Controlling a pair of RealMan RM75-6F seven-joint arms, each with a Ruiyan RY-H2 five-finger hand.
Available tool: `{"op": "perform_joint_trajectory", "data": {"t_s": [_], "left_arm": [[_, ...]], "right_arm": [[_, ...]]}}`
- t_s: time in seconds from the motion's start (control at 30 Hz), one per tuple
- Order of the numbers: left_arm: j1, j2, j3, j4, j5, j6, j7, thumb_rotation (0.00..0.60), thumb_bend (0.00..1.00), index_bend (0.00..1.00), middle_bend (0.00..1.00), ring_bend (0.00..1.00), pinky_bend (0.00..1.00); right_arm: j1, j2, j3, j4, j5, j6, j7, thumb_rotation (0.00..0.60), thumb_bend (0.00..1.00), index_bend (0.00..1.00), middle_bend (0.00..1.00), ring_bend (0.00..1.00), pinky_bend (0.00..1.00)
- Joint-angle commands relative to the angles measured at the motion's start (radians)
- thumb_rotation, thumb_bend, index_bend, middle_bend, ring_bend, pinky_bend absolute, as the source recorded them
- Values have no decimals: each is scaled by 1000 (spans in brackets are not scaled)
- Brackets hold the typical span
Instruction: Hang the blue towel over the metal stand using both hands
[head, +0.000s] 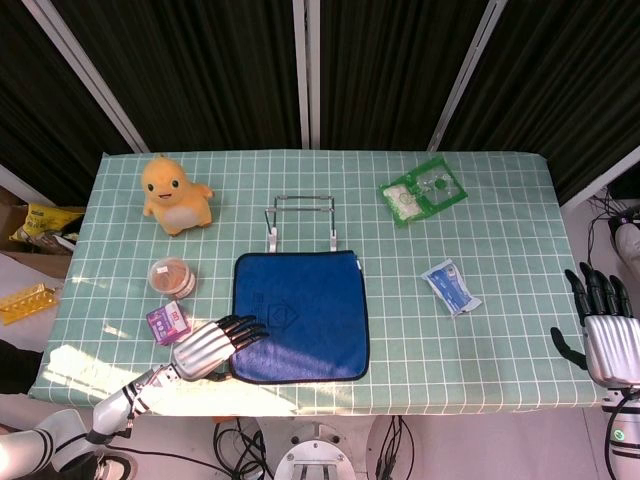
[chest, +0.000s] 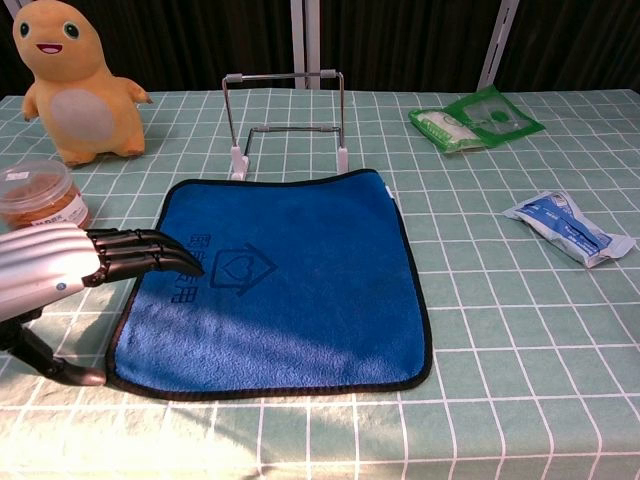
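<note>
The blue towel (head: 300, 315) (chest: 280, 280) lies flat on the checked tablecloth, its far edge just in front of the metal stand (head: 302, 220) (chest: 288, 120). The stand is upright and bare. My left hand (head: 212, 347) (chest: 70, 265) hovers at the towel's left edge, fingers stretched out over the cloth and thumb low beside it, holding nothing. My right hand (head: 603, 325) is off the table's right edge, fingers spread and pointing forward, well away from the towel; the chest view does not show it.
A yellow plush toy (head: 174, 193) (chest: 75, 80) sits at the back left. A round tub (head: 171, 276) (chest: 38, 195) and a small purple box (head: 167, 322) lie left of the towel. A green packet (head: 423, 190) (chest: 475, 118) and a blue-white packet (head: 451, 286) (chest: 568, 227) lie to the right.
</note>
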Motion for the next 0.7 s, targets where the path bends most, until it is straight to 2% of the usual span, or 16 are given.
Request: {"op": "perform_joint_trajectory", "data": {"t_s": [0.03, 0.37, 0.7], "left_arm": [[-3, -4, 3, 3, 1, -2, -2, 600, 46, 147, 139, 100, 247], [-13, -18, 8, 5, -7, -11, -9, 600, 61, 218, 139, 100, 247], [-11, -15, 16, 13, -20, -11, -21, 600, 76, 220, 139, 100, 247]], "right_arm": [[-3, -1, -2, 5, -1, 3, 5, 600, 271, 0, 0, 0, 0], [-12, 3, -5, 23, -5, 14, 30, 600, 291, 0, 0, 0, 0], [-10, 1, -5, 20, -3, 10, 21, 600, 296, 0, 0, 0, 0]]}}
